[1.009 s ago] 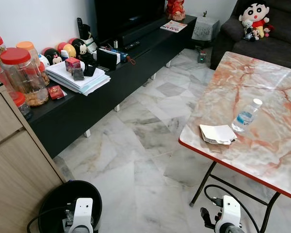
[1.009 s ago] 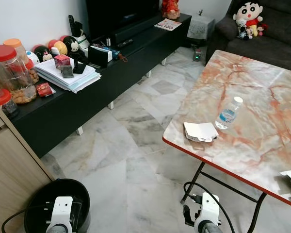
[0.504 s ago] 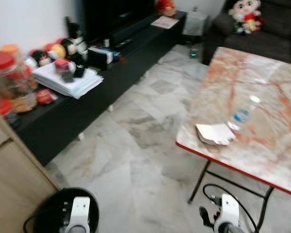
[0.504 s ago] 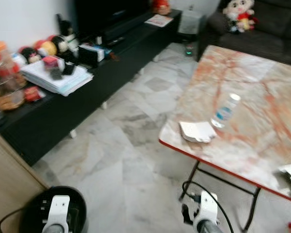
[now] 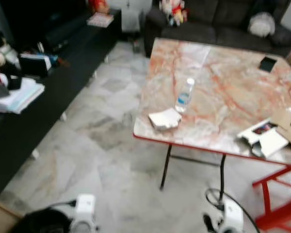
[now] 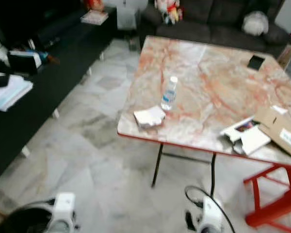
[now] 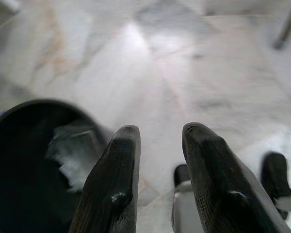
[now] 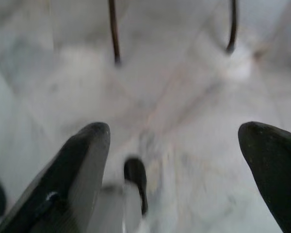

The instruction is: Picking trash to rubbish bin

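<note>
Crumpled paper on table edge, far above low, empty grippers: right wide, left narrowly parted.

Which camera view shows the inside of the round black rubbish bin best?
The left wrist view: the round black rubbish bin opens toward it, with pale trash inside. The two eye views catch just its rim at the bottom left.

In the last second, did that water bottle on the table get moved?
No. The water bottle stands just beyond the crumpled white paper near the table's front corner, as before. The whole picture shifted, so the camera turned, not the bottle.
</note>
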Controlling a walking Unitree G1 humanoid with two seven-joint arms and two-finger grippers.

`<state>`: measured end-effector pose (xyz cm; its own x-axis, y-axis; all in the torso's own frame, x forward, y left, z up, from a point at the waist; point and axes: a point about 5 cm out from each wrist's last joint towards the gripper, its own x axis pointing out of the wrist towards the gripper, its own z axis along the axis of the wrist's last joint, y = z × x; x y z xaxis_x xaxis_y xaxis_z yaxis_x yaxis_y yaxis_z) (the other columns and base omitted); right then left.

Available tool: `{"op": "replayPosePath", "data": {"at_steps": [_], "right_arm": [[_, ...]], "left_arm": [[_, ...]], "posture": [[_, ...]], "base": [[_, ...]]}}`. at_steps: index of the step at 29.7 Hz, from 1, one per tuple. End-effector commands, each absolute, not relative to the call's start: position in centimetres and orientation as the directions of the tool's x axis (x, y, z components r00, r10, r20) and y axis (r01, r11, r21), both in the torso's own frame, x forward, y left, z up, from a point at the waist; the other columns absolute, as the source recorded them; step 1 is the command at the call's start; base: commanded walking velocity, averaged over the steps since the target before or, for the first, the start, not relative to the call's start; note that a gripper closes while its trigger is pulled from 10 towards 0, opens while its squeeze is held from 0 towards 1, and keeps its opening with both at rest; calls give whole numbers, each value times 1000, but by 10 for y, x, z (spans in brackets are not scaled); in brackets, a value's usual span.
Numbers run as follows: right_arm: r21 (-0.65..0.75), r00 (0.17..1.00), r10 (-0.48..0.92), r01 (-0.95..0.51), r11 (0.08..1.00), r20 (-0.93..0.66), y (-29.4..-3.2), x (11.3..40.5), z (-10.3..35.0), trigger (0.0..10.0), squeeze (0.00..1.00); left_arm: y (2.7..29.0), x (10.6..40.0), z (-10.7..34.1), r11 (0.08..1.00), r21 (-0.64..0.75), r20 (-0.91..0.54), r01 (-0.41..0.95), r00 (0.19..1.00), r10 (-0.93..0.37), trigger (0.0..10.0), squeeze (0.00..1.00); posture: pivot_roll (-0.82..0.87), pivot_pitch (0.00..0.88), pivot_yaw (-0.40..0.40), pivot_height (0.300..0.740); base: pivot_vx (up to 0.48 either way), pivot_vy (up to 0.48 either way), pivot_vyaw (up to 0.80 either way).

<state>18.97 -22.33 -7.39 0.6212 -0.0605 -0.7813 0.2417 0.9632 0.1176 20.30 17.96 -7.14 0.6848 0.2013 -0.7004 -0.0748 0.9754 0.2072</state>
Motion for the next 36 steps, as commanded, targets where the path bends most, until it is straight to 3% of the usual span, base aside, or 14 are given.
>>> {"op": "replayPosePath", "data": {"at_steps": [1,16,22,24,31,35,36], "right_arm": [[122,615,-61,251,960,-786,-223,187,-75,10000,0],[136,642,-50,238,962,-765,-219,195,-72,10000,0],[135,703,-37,187,973,-710,-218,213,-61,10000,0],[147,755,-13,145,978,-656,-219,231,-48,10000,0],[128,842,67,3,992,-536,-215,259,-24,10000,0],[129,849,75,-8,992,-524,-215,261,-23,10000,0],[122,880,128,-81,989,-457,-211,271,-11,10000,0]], "left_arm": [[186,198,-74,971,233,-712,-61,669,213,10000,0],[180,220,-61,970,240,-652,-25,736,181,10000,0],[177,232,-52,964,264,-593,-23,785,182,10000,0],[176,243,-41,953,300,-514,-33,836,191,10000,0],[181,253,-23,938,325,-371,-121,896,244,10000,0],[181,253,-22,936,328,-358,-127,900,248,10000,0],[186,254,-12,917,363,-274,-166,921,276,10000,0]], "posture": [[4,43,-85,740],[9,47,-80,740],[6,47,-76,740],[6,47,-76,740],[14,53,-79,740],[14,53,-79,740],[11,53,-75,740]], "base": [[0,0,-781],[0,0,-770],[0,0,0],[0,0,0],[0,0,0],[0,0,0],[0,0,0]]}}
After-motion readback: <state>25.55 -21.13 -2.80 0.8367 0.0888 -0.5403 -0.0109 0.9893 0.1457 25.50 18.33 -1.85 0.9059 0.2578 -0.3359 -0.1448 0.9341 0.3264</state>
